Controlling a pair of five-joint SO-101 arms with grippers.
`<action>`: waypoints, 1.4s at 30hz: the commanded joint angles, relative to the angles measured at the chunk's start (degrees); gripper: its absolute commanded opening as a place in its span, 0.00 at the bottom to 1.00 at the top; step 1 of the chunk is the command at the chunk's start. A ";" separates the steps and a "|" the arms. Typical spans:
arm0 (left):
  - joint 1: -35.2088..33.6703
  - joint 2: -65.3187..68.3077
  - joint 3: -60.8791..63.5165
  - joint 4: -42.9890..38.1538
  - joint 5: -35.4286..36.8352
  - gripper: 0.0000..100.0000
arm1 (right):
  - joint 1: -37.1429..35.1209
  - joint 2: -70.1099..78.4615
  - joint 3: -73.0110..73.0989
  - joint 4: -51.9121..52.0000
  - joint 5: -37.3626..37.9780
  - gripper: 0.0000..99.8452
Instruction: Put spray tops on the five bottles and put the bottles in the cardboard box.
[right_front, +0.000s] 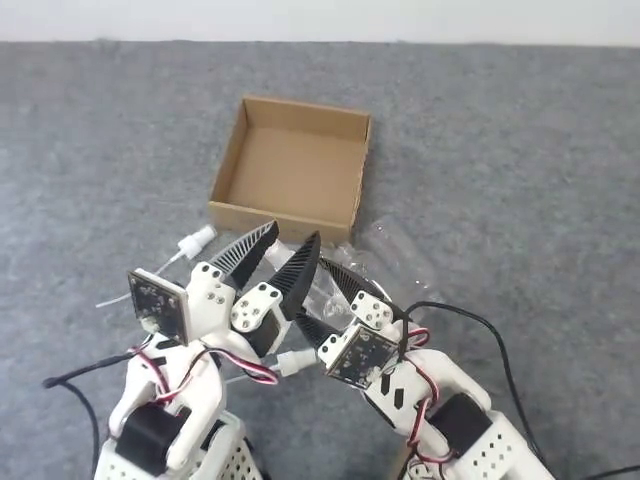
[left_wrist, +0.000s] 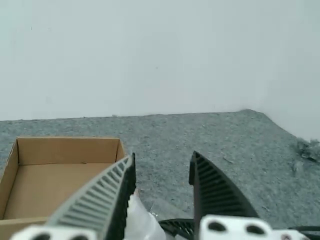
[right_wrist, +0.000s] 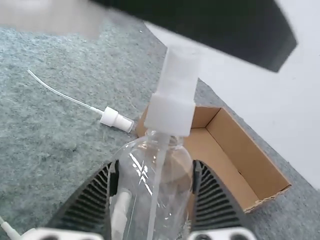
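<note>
My right gripper (right_wrist: 155, 170) is shut on a clear plastic bottle (right_wrist: 150, 185), one ribbed finger on each side. A white spray top (right_wrist: 172, 100) sits in the bottle's neck, its tube running down inside. In the high view this gripper (right_front: 325, 300) holds the bottle (right_front: 328, 292) just in front of the cardboard box (right_front: 225, 165). My left gripper (right_front: 294, 234) stands open right above the bottle, its fingers (left_wrist: 112, 192) spread apart. The box wall (left_wrist: 65, 150) shows beyond it.
A loose spray top (right_front: 195, 240) with a long thin tube lies on the grey carpet left of the arms, the same spray top (right_wrist: 116, 119) lying beside the box (right_wrist: 235, 150). Clear bottles (right_front: 400, 250) lie right of the box. Both arm bases and cables crowd the near edge.
</note>
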 joint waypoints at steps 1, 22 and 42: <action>-0.26 -0.97 -3.82 2.55 -0.35 0.17 | -0.48 -1.10 -0.62 0.13 0.53 0.01; -13.89 -0.97 -1.63 -4.84 -0.35 0.11 | -0.57 -1.10 -4.22 3.38 0.18 0.01; -10.64 -0.97 1.19 -5.27 -4.84 0.11 | -0.57 -1.10 -6.77 3.56 0.18 0.01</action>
